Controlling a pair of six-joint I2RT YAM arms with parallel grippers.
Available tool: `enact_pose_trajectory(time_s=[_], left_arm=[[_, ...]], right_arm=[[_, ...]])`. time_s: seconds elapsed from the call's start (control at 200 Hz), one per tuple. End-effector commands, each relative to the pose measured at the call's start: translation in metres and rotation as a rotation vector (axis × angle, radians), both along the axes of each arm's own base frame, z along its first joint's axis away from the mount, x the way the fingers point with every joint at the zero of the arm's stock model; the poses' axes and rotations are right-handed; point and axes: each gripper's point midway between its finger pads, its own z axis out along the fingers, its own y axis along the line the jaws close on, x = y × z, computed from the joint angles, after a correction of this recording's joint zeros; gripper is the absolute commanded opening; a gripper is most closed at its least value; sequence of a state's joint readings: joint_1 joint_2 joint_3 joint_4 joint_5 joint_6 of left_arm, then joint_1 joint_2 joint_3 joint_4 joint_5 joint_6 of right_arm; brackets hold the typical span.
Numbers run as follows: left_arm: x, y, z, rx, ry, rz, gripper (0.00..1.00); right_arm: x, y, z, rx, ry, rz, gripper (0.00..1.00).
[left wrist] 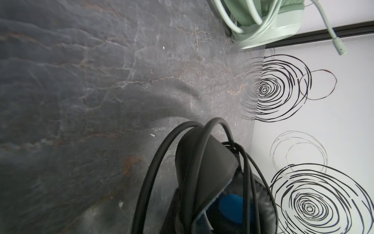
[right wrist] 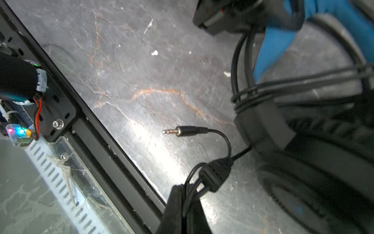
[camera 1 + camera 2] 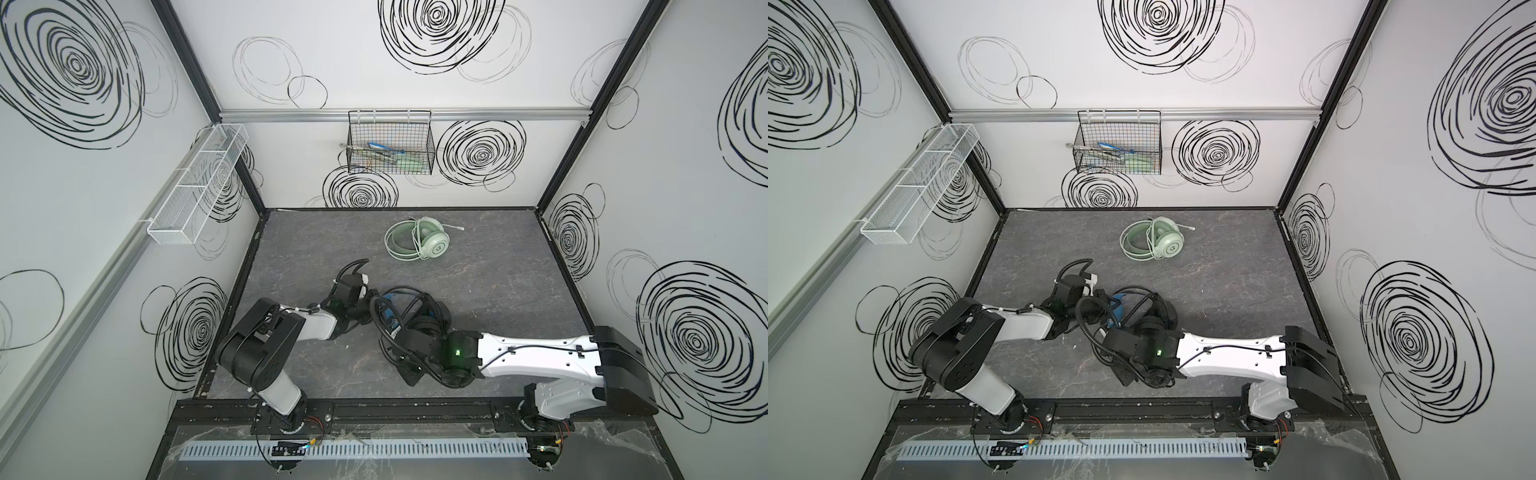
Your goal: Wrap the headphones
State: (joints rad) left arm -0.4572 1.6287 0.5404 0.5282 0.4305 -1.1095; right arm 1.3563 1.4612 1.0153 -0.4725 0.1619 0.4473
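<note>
Table [image 3: 498,291]: both headsets sat on its dark stone-patterned top, the mint one toward the far wall and the black one nearer the middle, between the two arms.
Black headset [image 3: 432,318]: partly wrapped, so this half of the job was not finished. Its long axis ran across the table, with the blue-padded crown toward the left arm and the ear cups toward the right arm.
Mint headset [image 3: 417,239]: looked done, with its pale cord coiled around it. It lay on its side, band loop to the left, cup to the right, and boom mic pointing toward the right wall.
Left gripper [image 3: 371,300]: jaws were closed on the black headset's band, judging by the right wrist view.
Right gripper [image 2: 187,190]: jaws were closed, pinching the black cord just behind its splitter.
Black cord [image 2: 293,85]: several turns lay across the band, and a short tail was left to wind or tuck.
Jack plug [image 2: 183,130]: was free and unwrapped, with its tip toward the front rail.
</note>
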Motion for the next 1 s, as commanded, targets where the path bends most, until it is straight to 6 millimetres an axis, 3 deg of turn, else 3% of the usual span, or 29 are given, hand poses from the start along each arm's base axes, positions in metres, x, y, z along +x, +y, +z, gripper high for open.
enact_pose_trajectory(time_s=[0.0,0.225,0.425,0.815,0.996], left_arm=[[0.017,0.001,0.022,-0.026,-0.114,0.038,0.00],[0.009,0.002,0.017,-0.003,-0.120,0.022,0.00],[0.003,-0.004,0.011,0.029,-0.125,-0.021,0.00],[-0.009,-0.019,0.002,0.032,-0.111,-0.072,0.00],[-0.014,-0.023,0.001,0.035,-0.106,-0.093,0.00]], right_arm=[[0.021,0.018,0.030,0.045,-0.035,0.040,0.00],[0.082,-0.019,0.033,0.084,0.045,-0.150,0.00],[0.107,-0.042,0.018,0.067,0.071,-0.227,0.00],[0.157,-0.064,-0.035,-0.194,0.092,-0.358,0.00],[0.180,-0.084,-0.045,-0.206,0.102,-0.462,0.02]])
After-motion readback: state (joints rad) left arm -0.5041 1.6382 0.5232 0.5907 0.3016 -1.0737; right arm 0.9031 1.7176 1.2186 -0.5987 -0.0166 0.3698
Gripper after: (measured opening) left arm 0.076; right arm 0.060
